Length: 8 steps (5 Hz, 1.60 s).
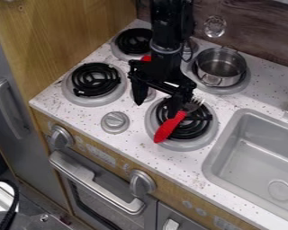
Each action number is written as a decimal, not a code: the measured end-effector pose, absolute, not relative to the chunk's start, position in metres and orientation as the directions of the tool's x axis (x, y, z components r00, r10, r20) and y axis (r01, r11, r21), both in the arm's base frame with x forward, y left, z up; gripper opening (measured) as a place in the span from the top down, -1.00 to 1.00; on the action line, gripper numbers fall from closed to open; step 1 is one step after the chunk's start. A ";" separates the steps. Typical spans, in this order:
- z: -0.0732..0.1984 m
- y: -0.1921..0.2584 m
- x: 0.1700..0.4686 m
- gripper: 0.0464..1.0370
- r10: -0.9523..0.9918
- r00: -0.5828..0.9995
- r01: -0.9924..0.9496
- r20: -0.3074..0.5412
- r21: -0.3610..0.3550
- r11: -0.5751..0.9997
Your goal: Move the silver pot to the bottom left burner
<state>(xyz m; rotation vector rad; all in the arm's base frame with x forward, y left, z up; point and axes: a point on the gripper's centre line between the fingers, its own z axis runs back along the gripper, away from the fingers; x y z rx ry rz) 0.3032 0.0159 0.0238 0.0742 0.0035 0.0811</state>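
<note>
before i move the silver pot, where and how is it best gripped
I'd pinch the left side of the rim of the silver pot, coming down from above with one finger inside and one outside. The pot stands upright with its mouth open, so its thin wall can go between the fingers. The small loop handle at the near side looks a less steady hold.

The pot (226, 80) is silver, the counter (80, 116) white with dark speckles.

Toy stove (92, 178), seen obliquely: silver pot (222, 68) on the top right burner (247, 81), gripper (158, 102) (fingers apart) above the tabletop (77, 114), and red-handled utensil (170, 127) lying across the bottom right burner (198, 127).
</note>
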 end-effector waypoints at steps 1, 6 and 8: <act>0.015 0.015 0.299 -0.92 0.079 0.996 -0.076 -0.034 0.075 0.994; 0.020 -0.064 0.416 -0.92 -0.097 0.865 0.188 0.493 -0.140 0.972; 0.014 -0.066 0.456 -0.92 -0.126 0.797 0.213 0.590 -0.081 0.974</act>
